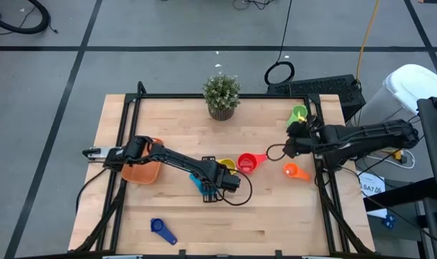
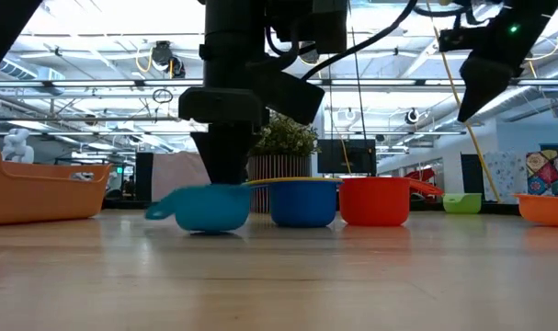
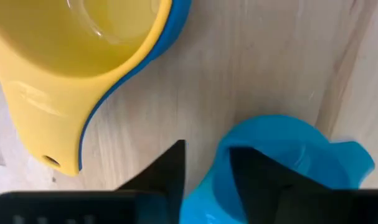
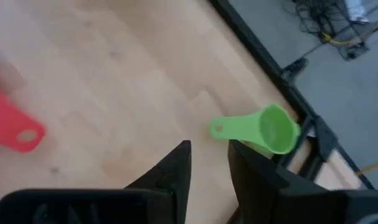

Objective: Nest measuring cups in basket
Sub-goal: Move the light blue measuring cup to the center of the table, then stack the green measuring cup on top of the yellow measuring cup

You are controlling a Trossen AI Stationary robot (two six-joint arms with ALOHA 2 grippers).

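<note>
While the left arm stretches from the left edge toward the lower middle of the overhead frame, its left gripper [image 1: 206, 188] is down on the light blue cup [image 1: 198, 183], and the wrist camera shows the two dark fingers [image 3: 167, 180] straddling that cup's wall, one outside and one inside the bowl, opening around the rim. At table level the light blue cup [image 2: 205, 207] sits flat on the wooden surface [image 1: 276, 208], right under the dark wrist. Just beside it, the yellow cup [image 1: 226, 165] is nested inside a dark blue cup [image 2: 303, 203], yellow rim showing on top. Next along comes the red cup [image 1: 248, 162], handle pointing to the right of the frame. The orange basket [image 1: 140, 171] sits at the left of the surface, partly under the left arm. Over on the right, the right gripper [image 1: 290, 147] hangs above the surface, fingers nearly together and gripping nothing. The green cup [image 1: 299, 114] lies near the upper right edge, the orange cup [image 1: 296, 171] just below the right arm, and a blue cup [image 1: 163, 229] sits alone at the lower left. A potted plant [image 1: 222, 95] stands at the top middle.
</note>
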